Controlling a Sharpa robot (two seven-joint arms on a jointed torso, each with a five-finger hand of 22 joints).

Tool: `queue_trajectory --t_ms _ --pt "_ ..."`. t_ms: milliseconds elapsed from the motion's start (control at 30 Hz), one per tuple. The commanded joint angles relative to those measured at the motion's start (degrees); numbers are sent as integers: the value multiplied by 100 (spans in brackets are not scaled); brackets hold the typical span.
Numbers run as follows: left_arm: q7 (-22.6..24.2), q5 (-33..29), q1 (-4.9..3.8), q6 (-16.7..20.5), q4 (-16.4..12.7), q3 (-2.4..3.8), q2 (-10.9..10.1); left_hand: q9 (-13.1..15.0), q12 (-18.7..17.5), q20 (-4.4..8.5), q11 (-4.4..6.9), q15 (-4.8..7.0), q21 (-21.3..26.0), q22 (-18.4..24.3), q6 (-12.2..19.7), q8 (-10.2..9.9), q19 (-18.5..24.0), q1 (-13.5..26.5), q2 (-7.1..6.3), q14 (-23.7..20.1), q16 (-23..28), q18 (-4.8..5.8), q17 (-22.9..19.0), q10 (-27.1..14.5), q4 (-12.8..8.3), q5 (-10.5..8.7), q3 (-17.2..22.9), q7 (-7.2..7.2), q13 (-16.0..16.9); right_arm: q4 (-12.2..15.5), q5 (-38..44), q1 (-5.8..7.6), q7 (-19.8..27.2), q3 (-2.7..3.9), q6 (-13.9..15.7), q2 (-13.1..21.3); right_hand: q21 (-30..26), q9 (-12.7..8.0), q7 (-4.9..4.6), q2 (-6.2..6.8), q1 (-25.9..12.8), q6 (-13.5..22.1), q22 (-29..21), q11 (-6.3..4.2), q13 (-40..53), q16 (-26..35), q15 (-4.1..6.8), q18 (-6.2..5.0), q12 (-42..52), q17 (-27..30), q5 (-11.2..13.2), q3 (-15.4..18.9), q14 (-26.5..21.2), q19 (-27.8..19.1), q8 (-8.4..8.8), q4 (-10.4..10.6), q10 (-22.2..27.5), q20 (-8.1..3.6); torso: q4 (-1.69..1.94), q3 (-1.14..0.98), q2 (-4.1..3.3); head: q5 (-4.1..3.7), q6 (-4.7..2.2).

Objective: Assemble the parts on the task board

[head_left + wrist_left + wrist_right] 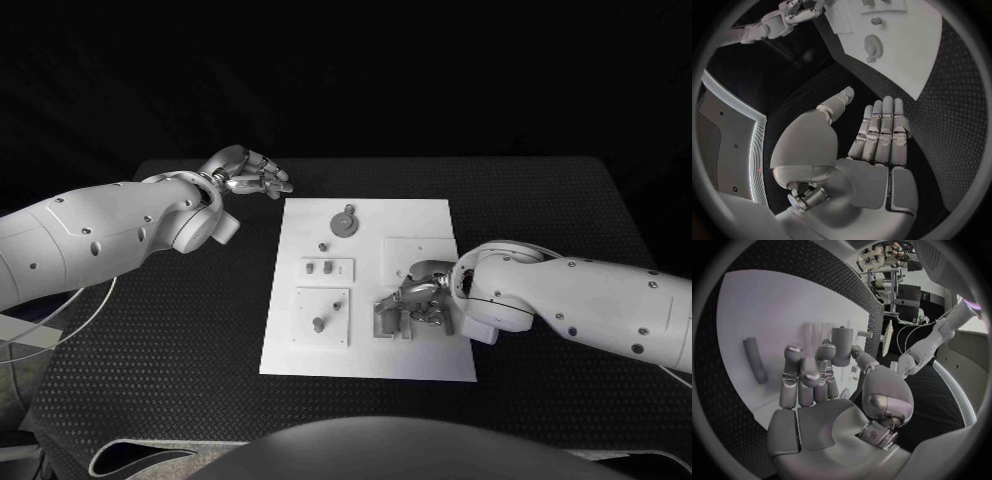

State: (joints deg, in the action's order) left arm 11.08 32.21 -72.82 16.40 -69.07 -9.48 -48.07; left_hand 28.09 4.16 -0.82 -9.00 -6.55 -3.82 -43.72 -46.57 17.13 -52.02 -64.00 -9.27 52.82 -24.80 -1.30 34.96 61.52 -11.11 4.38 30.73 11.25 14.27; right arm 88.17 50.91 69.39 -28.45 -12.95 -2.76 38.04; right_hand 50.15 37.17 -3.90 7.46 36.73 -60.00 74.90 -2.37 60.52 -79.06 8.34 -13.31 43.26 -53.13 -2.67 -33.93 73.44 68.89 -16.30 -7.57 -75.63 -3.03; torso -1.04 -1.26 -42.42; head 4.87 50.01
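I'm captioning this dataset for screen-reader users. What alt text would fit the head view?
A white task board lies on a black table, with the robot's right hand down among small grey parts at the board's near right. The left hand is off the board's far left corner, holding nothing, and a round grey disc lies near the far edge.

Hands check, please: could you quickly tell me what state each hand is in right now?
Left hand: open, holding nothing, off the task board.
Right hand: over the parts; a grip cannot be told.
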Motion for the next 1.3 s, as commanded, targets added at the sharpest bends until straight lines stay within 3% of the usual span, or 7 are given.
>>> queue_trajectory --t_ms 33,200,733,1300 --pt "35 -32 -5 -59 -12 3 8 -7 -23 -25 -8 -24 -9 7 25 20 23 50 -4 18 35 34 9 -34 35 4 -14 -1 -10 -14 145 -21 -76 -20 -37 0 -24 1 -8 87 38 52 46 -11 -7 23 16 -169 -15 -4 -14 -23 -22 -11 22 20 51 -24 0 -1 0 4 -1" --pt "34 -32 -5 -64 -7 3 13 -7 -22 -25 -8 -24 -9 8 25 20 23 49 -3 19 37 34 11 -34 36 4 -14 -1 -10 -14 158 -21 -68 -21 -88 -15 -24 10 -12 118 93 59 54 -7 -6 24 11 -169 -9 -7 -14 -61 -26 -14 28 0 60 -26 -5 0 -2 -3 -1" --pt "34 -32 -5 -63 -14 3 2 -8 -22 -25 -8 -24 -9 11 26 21 25 44 -4 20 44 34 19 -36 38 3 -15 -1 -10 -5 189 -38 -76 -43 -115 -52 -16 36 -15 29 155 47 70 -3 -2 20 6 -169 6 -15 -13 -50 -28 -16 25 -80 68 -14 1 1 0 8 -1" --pt "36 -32 -5 -63 -9 3 -5 -9 -21 -26 -8 -24 -10 14 27 22 26 43 -5 21 50 34 27 -36 42 2 -17 -1 -10 31 161 -51 -72 -63 -196 -31 -25 46 -16 78 81 51 73 -2 -6 25 4 -169 7 -17 -13 -13 -37 -28 34 -58 81 -3 -2 -1 1 9 -1"
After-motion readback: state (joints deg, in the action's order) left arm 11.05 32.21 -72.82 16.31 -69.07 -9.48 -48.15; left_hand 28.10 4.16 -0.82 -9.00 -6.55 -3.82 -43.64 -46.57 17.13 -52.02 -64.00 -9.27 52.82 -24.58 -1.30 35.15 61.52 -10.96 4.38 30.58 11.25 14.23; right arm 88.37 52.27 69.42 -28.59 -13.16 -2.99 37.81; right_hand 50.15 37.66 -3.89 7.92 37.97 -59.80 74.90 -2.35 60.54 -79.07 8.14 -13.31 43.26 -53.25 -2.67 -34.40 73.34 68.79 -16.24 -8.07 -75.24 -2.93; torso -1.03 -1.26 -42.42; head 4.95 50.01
